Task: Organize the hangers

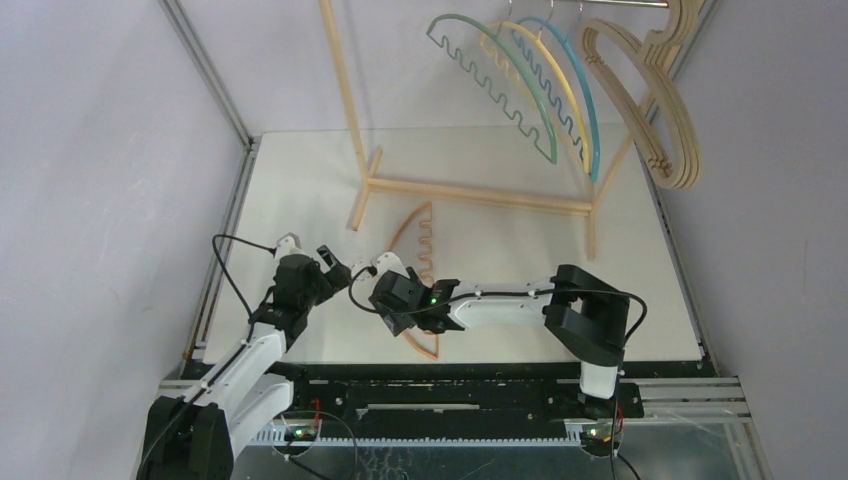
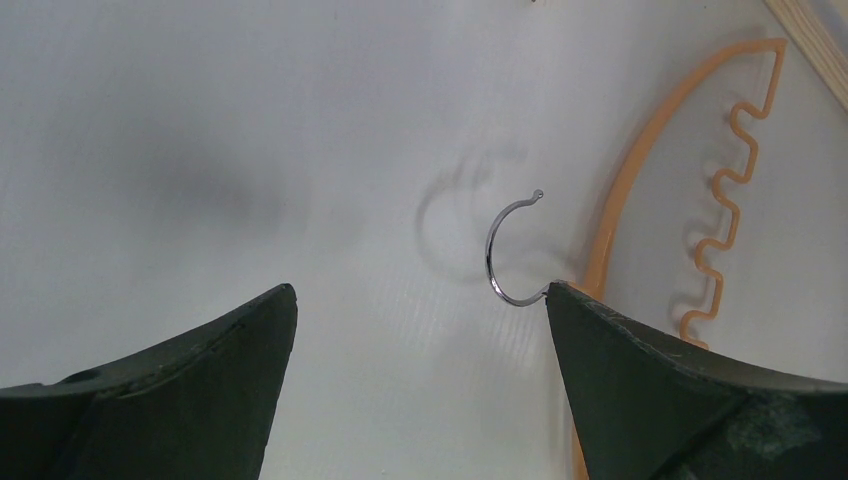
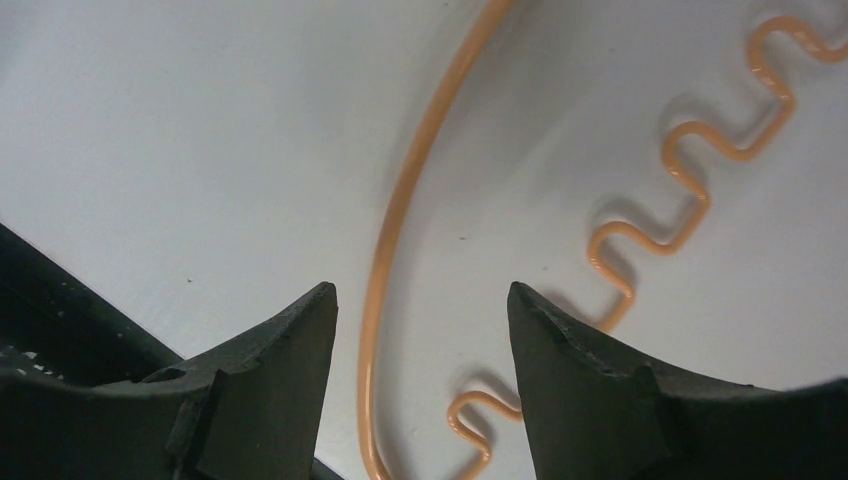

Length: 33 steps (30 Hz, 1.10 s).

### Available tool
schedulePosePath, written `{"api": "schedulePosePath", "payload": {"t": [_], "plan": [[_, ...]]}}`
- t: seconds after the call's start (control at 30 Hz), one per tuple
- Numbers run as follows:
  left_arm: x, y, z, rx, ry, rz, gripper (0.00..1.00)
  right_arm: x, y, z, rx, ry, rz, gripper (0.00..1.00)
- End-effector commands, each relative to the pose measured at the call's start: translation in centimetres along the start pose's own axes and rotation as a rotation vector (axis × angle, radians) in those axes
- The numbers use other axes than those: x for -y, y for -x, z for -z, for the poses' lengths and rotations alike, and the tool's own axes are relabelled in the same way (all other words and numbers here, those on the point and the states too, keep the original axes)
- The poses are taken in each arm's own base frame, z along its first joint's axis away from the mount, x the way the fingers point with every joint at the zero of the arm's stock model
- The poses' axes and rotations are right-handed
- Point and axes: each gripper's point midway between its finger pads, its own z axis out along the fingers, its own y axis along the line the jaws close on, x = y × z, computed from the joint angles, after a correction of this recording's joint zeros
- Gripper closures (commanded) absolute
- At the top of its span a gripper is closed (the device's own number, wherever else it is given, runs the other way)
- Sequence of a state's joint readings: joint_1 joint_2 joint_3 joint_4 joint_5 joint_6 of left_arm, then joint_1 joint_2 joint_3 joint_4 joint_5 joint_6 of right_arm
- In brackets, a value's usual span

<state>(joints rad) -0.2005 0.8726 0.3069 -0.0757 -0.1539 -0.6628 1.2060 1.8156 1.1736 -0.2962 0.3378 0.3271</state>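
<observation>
The orange hanger [image 1: 424, 240] lies flat on the tabletop [image 1: 300, 200], about midway between the left and right edges and nearer to the near edge than to the far one. Its metal hook [image 2: 505, 250] points toward the left edge. The right gripper [image 3: 420, 295] stands over the outer arc with its fingers spread, one on each side of the thin orange bar, and they do not pinch it. The left gripper [image 2: 420, 295] is just beside the hook, its fingers also spread wide and holding nothing. The thin coloured hangers [image 1: 520, 90], green, yellow and teal, and the pale wooden hangers [image 1: 680, 150] hang on the wooden rack [image 1: 480, 195] at the far edge. I judge the danger to be in the grasp. The bar is thin and flat on the surface, so if you close the right fingers too high they can slide over it, and if too low they push into the table. The bar also sits closer to one finger, so closing may shift the hanger. When you lift, a grip far from the hook may let the hanger swing, and the hook can catch on the left gripper. The top view shows both arms and the rack, but the right arm covers part of the hanger there. Only the right wrist view shows the bar between the fingers, and only the left wrist view shows the hook clearly.
</observation>
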Motion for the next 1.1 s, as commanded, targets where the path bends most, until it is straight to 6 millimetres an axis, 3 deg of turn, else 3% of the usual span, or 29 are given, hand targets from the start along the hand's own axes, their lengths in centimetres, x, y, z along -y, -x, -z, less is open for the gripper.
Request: {"api": "schedulePosePath", "payload": {"t": [0.0, 0.27, 0.47, 0.5, 0.57, 0.7, 0.83, 1.07], "plan": [[1.0, 1.8, 0.0, 0.060, -0.031, 0.006, 0.00, -2.4, 1.3, -0.6, 0.013, 0.075, -0.056, 0.29], [1.0, 1.7, 0.0, 0.060, -0.036, 0.005, 0.00, -2.6, 0.5, -3.1, -0.059, 0.084, -0.084, 0.37], [1.0, 1.7, 0.0, 0.060, -0.036, 0.003, 0.00, -1.1, -0.9, -4.1, -0.109, -0.023, -0.113, 0.65], [1.0, 1.7, 0.1, 0.061, -0.036, 0.002, 0.01, -0.7, -1.1, -4.2, -0.119, -0.039, -0.122, 0.73], [0.9, 1.7, 0.0, 0.060, -0.033, 0.002, 0.01, -0.3, -1.7, -4.2, -0.142, -0.051, -0.124, 0.99], [0.9, 1.8, 0.1, 0.062, -0.032, 0.003, 0.01, 0.5, -1.3, -3.0, -0.129, -0.071, -0.132, 1.00], [0.9, 2.0, 0.3, 0.069, -0.033, 0.004, 0.01, 1.9, 3.0, 0.8, -0.002, -0.067, -0.189, 1.00], [1.2, 3.7, 2.0, 0.156, -0.058, 0.035, 0.01, 7.2, 10.9, 7.5, 0.204, 0.019, -0.339, 1.00]]}}
